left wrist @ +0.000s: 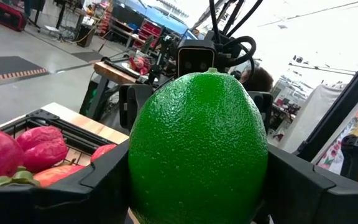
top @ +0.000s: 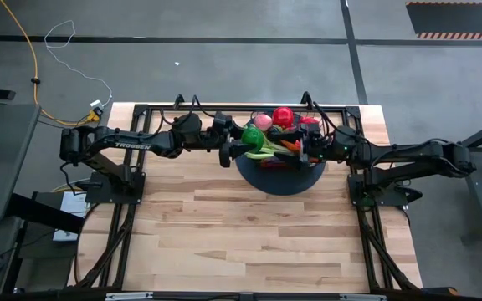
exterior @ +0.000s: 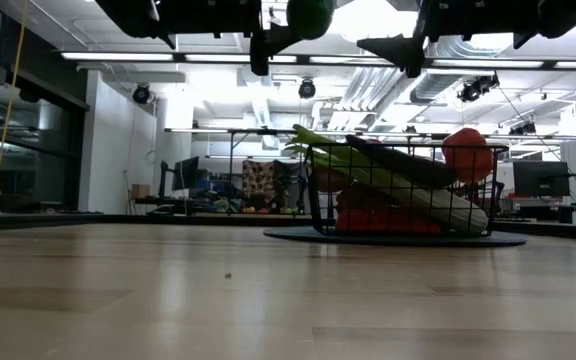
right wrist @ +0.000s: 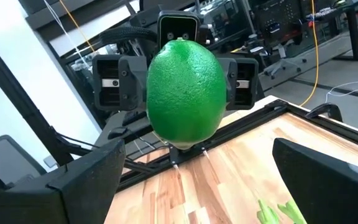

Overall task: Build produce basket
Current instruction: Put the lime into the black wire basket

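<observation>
Evidently the left gripper [right wrist: 178, 87] was clamped on a green lime [left wrist: 197, 149], one dark finger pressed flat against each side of the fruit, so the lime sat squarely between the pads rather than hanging from a tip. In the high view the lime [top: 252, 136] was held above the left rim of the basket [top: 291, 180], not yet over the middle of the load. That placing looked deliberate: the fruit had been lifted clear of the wire walls, and in the low view it [exterior: 310, 15] hung well above the basket [exterior: 403, 190], with open air beneath.

Opposite it, the right gripper [right wrist: 197, 186] had its fingers spread wide with nothing between them, and its camera looked straight at the lime [right wrist: 185, 90]. It stood over the right side of the basket in the high view [top: 315, 149], facing the left one across the pile. My judgement was that a handover or a guided drop was being set up, since the empty fingers were aligned with the fruit but apart from it.

Already the basket held produce: a red round piece [top: 282, 115], a pink dragon fruit [top: 262, 122], and long pale celery [exterior: 408, 185] leaning across the mesh. The basket stood on its dark round base toward the far edge of the wooden table [top: 249, 242].
</observation>
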{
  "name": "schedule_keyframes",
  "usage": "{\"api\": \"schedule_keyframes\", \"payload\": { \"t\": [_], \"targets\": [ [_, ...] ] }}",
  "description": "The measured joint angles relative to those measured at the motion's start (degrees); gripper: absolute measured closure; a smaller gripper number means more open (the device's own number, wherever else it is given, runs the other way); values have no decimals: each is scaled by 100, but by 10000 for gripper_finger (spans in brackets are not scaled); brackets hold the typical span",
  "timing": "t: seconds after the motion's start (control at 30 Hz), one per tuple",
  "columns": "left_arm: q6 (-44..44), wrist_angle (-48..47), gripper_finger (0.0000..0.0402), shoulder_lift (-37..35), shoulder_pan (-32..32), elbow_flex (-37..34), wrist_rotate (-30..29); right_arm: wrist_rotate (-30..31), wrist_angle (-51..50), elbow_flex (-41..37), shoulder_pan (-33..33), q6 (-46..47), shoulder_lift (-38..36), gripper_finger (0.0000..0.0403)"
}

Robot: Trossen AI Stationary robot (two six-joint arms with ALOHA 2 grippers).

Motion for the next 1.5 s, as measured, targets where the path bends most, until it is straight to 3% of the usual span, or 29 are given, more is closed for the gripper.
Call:
{"api": "schedule_keyframes", "payload": {
  "t": [0.37,0.6,0.97,1.2,1.33,1.5],
  "targets": [
    [902,4,128,55,-82,0,-371,-283,-2,0,0,-404,0,4],
    [912,-2,128,432,-206,23,-377,-402,1,0,0,-343,-2,4],
    [1343,-396,128,1598,-363,1333,-311,-263,-33,0,-4,-331,-2,4],
    [1528,-680,128,1694,-335,1591,-283,-255,-39,0,-5,-244,-4,5],
    [1594,-702,128,1685,-334,1591,-285,-249,-132,0,-4,-342,-4,24],
    [1600,-719,128,1681,-337,1589,-277,-233,-266,0,-7,-449,-4,81]
  ]
}}
